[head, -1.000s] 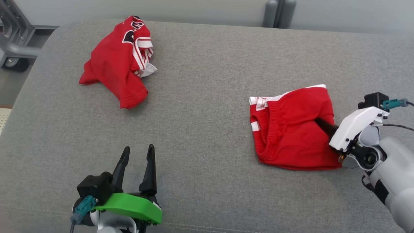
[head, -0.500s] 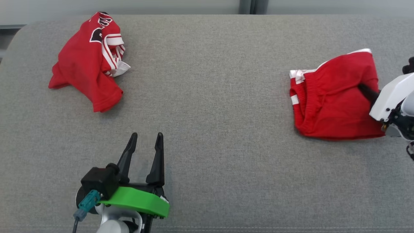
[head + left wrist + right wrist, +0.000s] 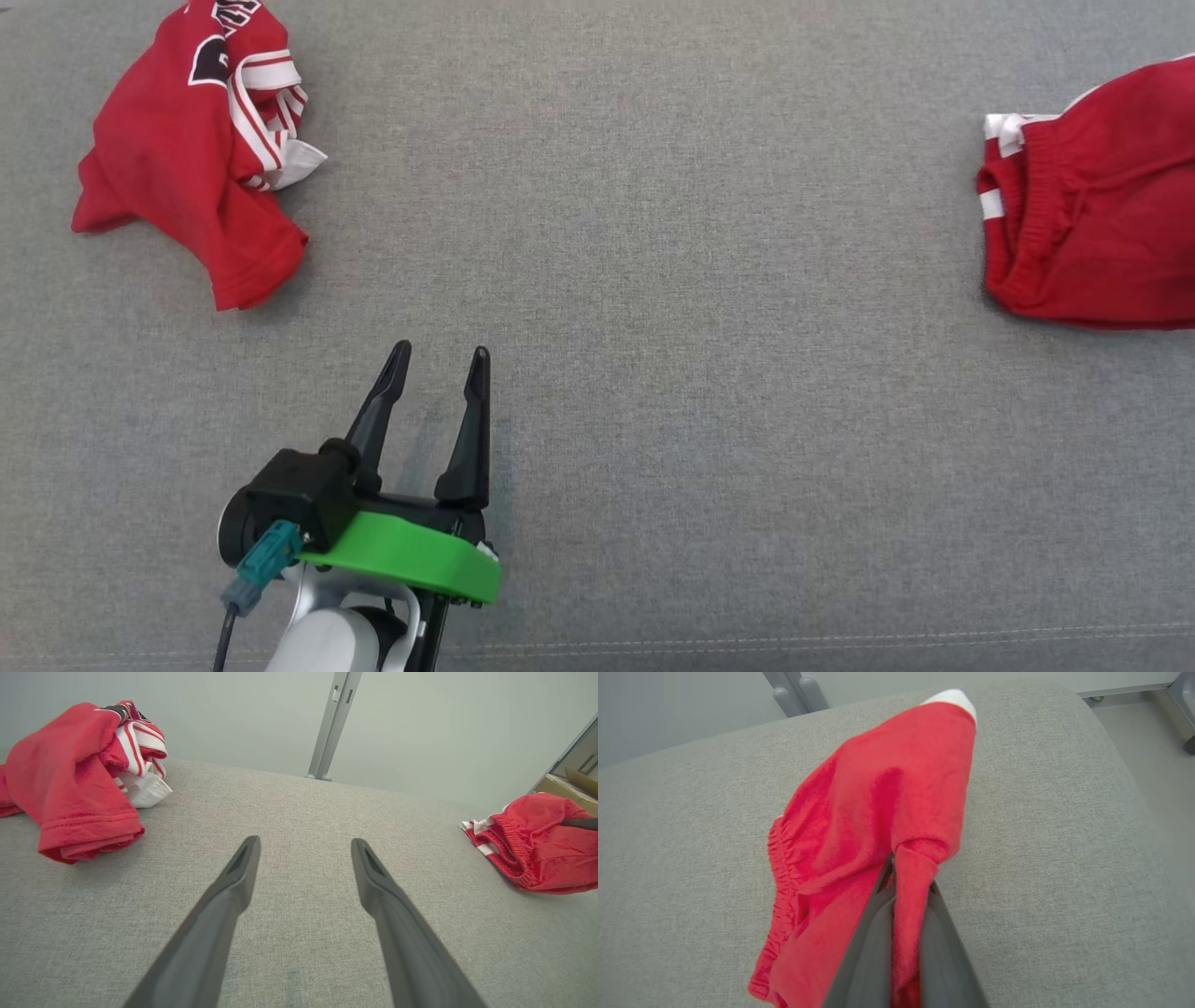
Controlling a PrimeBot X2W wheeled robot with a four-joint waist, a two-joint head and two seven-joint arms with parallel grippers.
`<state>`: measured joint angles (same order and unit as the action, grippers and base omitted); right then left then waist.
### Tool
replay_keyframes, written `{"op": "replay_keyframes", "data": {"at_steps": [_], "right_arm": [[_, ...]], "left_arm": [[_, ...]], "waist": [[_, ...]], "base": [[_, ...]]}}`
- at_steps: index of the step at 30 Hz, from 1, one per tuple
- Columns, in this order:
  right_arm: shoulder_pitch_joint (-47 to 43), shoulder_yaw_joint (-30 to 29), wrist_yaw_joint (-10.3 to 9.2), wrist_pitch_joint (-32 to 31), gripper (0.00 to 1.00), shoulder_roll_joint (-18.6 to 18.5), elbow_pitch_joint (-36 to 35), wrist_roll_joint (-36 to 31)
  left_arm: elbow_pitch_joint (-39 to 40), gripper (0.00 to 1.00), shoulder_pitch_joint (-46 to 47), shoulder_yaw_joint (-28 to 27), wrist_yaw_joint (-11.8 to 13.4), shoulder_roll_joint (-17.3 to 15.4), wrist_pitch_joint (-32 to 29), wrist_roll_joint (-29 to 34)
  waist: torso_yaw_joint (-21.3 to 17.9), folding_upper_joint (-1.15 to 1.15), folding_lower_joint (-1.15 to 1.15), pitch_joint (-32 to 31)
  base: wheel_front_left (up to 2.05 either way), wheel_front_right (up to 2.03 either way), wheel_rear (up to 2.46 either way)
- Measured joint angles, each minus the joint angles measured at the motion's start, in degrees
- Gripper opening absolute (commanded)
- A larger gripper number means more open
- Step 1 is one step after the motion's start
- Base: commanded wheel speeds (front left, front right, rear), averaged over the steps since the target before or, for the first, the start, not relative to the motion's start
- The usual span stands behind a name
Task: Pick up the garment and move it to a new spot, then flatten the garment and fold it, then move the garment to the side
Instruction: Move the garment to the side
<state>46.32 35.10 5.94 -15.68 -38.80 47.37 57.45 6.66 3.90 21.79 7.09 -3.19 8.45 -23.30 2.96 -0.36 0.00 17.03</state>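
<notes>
A wide bench (image 3: 653, 233) padded in grey woven fabric stretches under both claws. A pair of red cotton shorts (image 3: 1092, 224), with a gathered elastic waistband and white side stripes, sits bunched on the bench. It is far to the right of the left claw (image 3: 441, 351) and a little ahead of it.

From the right wrist, the red shorts (image 3: 878, 793) rise in a soft heap straight ahead of the right claw (image 3: 909, 877). Its two dark fingers are pinched together on a fold of the red cloth. The bench's rounded edge lies off to that claw's right.

From the left wrist, the red shorts (image 3: 532, 849) lie ahead and to the right. A dark finger (image 3: 581, 823) of the other arm rests against their upper part.

A crumpled red jersey (image 3: 177, 159) with red-and-white striped trim and a black-and-white print lies ahead of the left claw and to its left. It is well apart from the shorts.

The left claw (image 3: 304, 841), on a bright green plastic mount, sits over bare grey fabric. Its fingers are spread wide and hold nothing.

A slim grey metal post (image 3: 332, 723) stands beyond the bench's far edge, ahead of the left claw.
</notes>
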Motion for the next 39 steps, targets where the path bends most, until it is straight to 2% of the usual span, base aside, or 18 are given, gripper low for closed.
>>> {"op": "replay_keyframes", "data": {"at_steps": [3, 11, 16, 21, 22, 24, 25, 32, 39], "right_arm": [[0.7, -0.1, -0.10, 0.0, 0.00, -1.8, 0.8, -1.4], [2.3, -0.1, -2.53, 2.3, 0.00, -3.2, 2.9, -3.9], [3.6, 3.0, -3.71, 4.4, 0.00, -3.9, 3.2, -9.3], [3.9, 3.8, -6.21, 6.8, 0.00, -4.8, 4.9, -11.8], [3.9, 4.1, -7.19, 8.0, 0.01, -4.5, 5.5, -12.6], [3.9, 4.1, -7.98, 8.5, 0.59, -4.1, 6.3, -12.7], [3.9, 4.0, -8.32, 9.2, 1.00, -4.0, 6.6, -12.7], [3.9, 3.9, -9.32, 12.2, 1.00, -2.3, 7.9, -12.6], [3.6, 4.3, -10.60, 13.6, 1.00, -3.0, 11.1, -13.7]], "left_arm": [[0.1, 1.00, 1.1, 0.4, 0.0, -0.1, -0.6, 0.4], [1.1, 1.00, 2.0, 0.8, 0.0, -0.4, -2.0, 0.9], [1.5, 1.00, 2.0, 0.8, 0.0, -0.6, -2.9, 1.0], [1.8, 1.00, 2.0, 0.7, 0.0, -0.6, -3.2, 1.7], [1.8, 1.00, 2.0, 0.5, 0.0, -0.6, -3.2, 1.9], [1.8, 1.00, 2.0, 0.5, 0.0, -0.6, -3.4, 1.9], [1.8, 1.00, 2.0, 0.5, 0.0, -0.6, -3.4, 2.0], [2.8, 1.00, 2.0, -0.7, 0.0, -0.6, -3.7, 2.5], [2.7, 1.00, 2.0, -0.3, 0.0, -0.5, -3.9, 2.5]], "waist": [[-0.1, 0.00, 0.00, 0.9], [0.8, 0.00, 0.00, 2.1], [1.7, 0.00, 0.00, 3.0], [2.4, 0.00, 0.00, 4.0], [2.6, 0.00, 0.00, 4.3], [2.7, 0.00, 0.00, 4.5], [2.7, 0.00, 0.00, 4.6], [1.9, 0.00, 0.00, 5.3], [0.9, 0.00, 0.00, 4.7]], "base": [[0.00, 0.00, 0.00], [0.00, 0.00, 0.00], [0.00, 0.00, 0.00], [0.00, 0.00, 0.00], [0.00, 0.00, 0.00], [0.00, 0.00, 0.00], [0.00, 0.00, 0.00], [0.00, 0.00, 0.00], [0.00, 0.00, 0.00]]}}
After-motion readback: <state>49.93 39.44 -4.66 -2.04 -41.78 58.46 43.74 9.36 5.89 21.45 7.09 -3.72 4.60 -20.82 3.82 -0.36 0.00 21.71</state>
